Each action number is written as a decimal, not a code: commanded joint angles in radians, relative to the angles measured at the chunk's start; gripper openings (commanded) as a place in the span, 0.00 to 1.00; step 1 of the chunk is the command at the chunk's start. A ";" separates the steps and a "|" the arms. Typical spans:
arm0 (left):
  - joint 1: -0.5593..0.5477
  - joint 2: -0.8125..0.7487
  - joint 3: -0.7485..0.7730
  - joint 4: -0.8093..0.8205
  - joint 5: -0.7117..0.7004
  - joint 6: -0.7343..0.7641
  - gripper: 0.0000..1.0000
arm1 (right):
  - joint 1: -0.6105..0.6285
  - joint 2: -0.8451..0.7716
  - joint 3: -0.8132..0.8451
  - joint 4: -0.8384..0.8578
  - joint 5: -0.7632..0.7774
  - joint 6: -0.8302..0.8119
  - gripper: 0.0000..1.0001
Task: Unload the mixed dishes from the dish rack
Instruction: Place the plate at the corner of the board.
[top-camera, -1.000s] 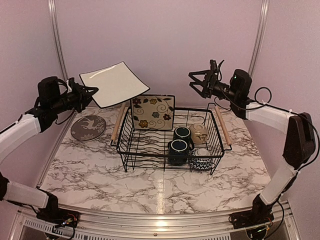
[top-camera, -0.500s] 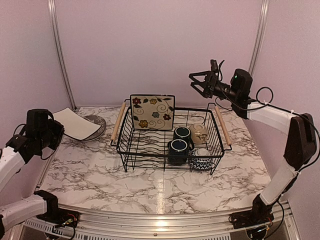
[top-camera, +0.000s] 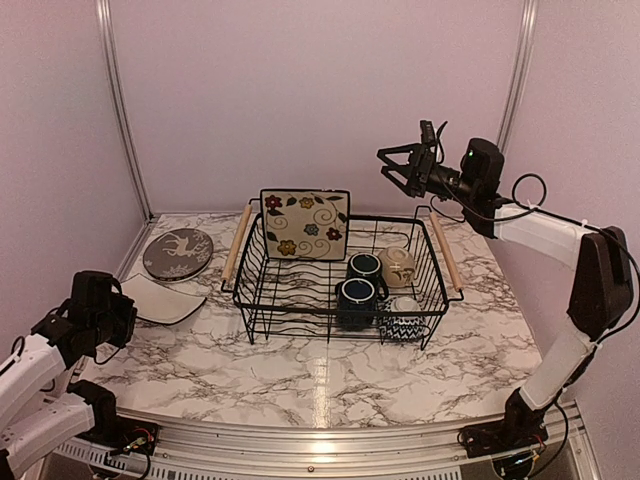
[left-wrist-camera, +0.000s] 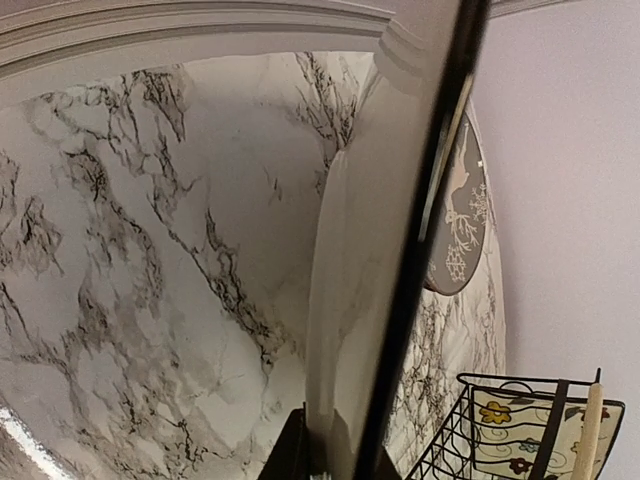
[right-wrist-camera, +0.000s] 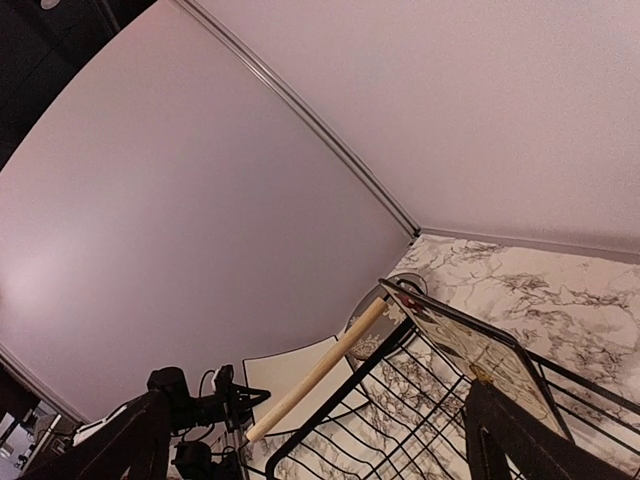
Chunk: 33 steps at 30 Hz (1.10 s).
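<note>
The left gripper (top-camera: 118, 308) is pinched nearly shut on the rim of 1 square cream plate (top-camera: 162, 298), held tilted and low over the table (top-camera: 300, 370), near the grey deer plate (top-camera: 177, 253). Letting go before the plate lies flat could make it clatter or chip. The right gripper (top-camera: 400, 165) hangs wide open and empty above the dish rack (top-camera: 335, 301), which holds mugs and a flowered plate.

The left arm (top-camera: 40, 365) sat folded low at the near left corner, its left gripper (top-camera: 128, 304) pinched nearly closed on the edge of a square plate (top-camera: 165, 298). The right arm (top-camera: 592, 285) stood raised high, forearm level, its right gripper (top-camera: 397, 166) spread wide.
</note>
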 joint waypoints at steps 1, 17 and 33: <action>-0.003 -0.056 -0.012 0.171 -0.004 -0.081 0.00 | -0.004 0.005 0.015 -0.020 -0.007 -0.029 0.99; -0.003 -0.221 0.051 -0.005 0.002 -0.033 0.00 | -0.005 -0.007 -0.005 -0.018 -0.002 -0.037 0.99; -0.003 -0.247 -0.086 0.076 0.026 -0.140 0.00 | -0.004 -0.036 -0.032 -0.007 0.005 -0.026 0.98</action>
